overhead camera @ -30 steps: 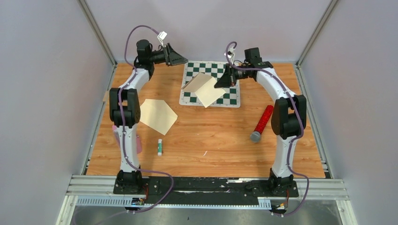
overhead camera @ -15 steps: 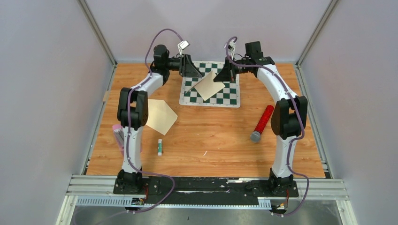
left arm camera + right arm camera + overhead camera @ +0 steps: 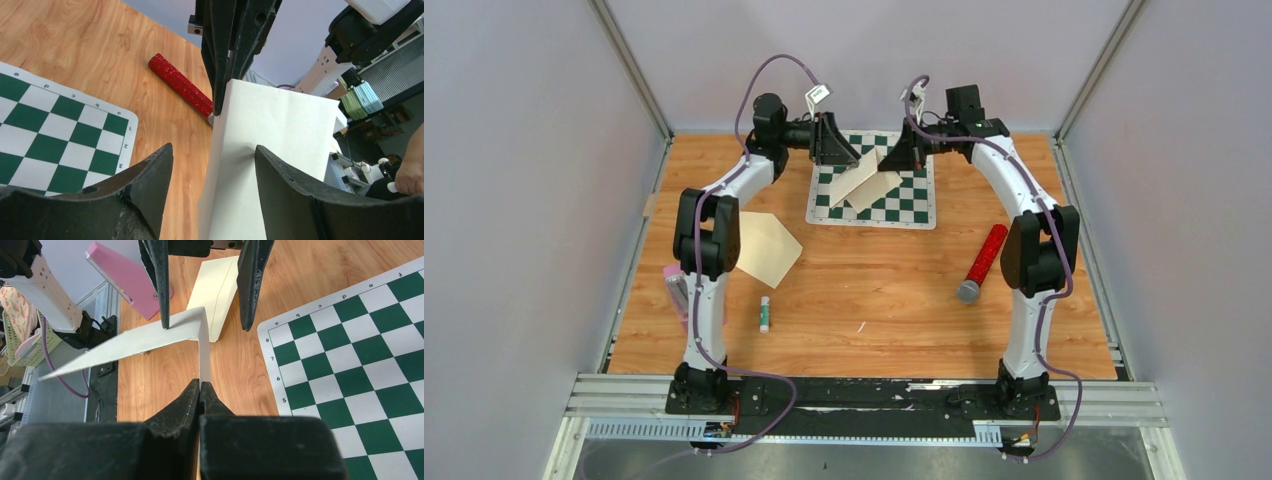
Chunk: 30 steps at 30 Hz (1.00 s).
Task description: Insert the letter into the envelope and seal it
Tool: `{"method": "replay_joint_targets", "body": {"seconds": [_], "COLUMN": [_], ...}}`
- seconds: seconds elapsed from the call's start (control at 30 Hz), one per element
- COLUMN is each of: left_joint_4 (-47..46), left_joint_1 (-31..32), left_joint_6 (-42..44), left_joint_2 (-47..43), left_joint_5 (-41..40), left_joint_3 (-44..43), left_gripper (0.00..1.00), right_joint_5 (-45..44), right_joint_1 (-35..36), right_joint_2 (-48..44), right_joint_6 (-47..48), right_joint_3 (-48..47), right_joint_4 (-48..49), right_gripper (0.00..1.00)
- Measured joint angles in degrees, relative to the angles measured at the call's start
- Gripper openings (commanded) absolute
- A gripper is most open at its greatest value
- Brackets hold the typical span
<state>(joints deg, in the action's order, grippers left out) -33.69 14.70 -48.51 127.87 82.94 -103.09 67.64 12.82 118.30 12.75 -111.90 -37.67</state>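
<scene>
The letter, an off-white sheet bent along a fold, hangs over the chessboard. My right gripper is shut on its edge, and the sheet rises away from the jaws. My left gripper is open and straddles the letter; its jaws stand either side of the folded edge, the right finger touching the paper. The cream envelope lies flat on the wood to the left, also in the right wrist view, with neither gripper on it.
A red glittery cylinder lies on the right of the table, also in the left wrist view. A glue stick lies near the front left. A pink object sits at the left edge, beside the left arm.
My left arm swung right to the chessboard and brought its open jaws around the letter. My right gripper raised the letter off the board, so it now stands more upright and narrower.
</scene>
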Motion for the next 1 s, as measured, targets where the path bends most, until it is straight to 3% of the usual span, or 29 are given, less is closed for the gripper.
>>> {"method": "replay_joint_targets", "body": {"seconds": [0.13, 0.27, 0.5, 0.67, 0.83, 1.0], "left_joint_4": [0.0, 0.1, 0.0, 0.0, 0.0, 0.0], "left_joint_1": [0.7, 1.1, 1.1, 1.1, 1.2, 1.4], "left_joint_6": [0.0, 0.0, -0.2, -0.9, -1.3, -1.6], "left_joint_2": [0.0, 0.0, 0.0, 0.0, 0.0, 0.0], "left_joint_5": [-1.0, -1.0, -0.9, -0.7, -0.4, 0.0], "left_joint_3": [0.0, 0.0, 0.0, 0.0, -0.4, -0.8], "left_gripper": [0.65, 0.52, 0.41, 0.27, 0.23, 0.11], "right_joint_5": [0.0, 0.0, -0.1, -0.2, -0.2, -0.2], "right_joint_1": [0.4, 0.6, 0.7, 0.7, 0.7, 0.7], "right_joint_2": [0.0, 0.3, 1.1, 2.0, 2.5, 2.5], "right_joint_6": [0.0, 0.0, 0.0, 0.0, 0.0, 0.0], "right_joint_3": [-0.7, -1.9, -2.2, -2.5, -2.8, -2.9], "right_joint_4": [0.0, 0.0, 0.0, 0.0, 0.0, 0.0], "right_gripper": [0.0, 0.0, 0.01, 0.03, 0.04, 0.07]}}
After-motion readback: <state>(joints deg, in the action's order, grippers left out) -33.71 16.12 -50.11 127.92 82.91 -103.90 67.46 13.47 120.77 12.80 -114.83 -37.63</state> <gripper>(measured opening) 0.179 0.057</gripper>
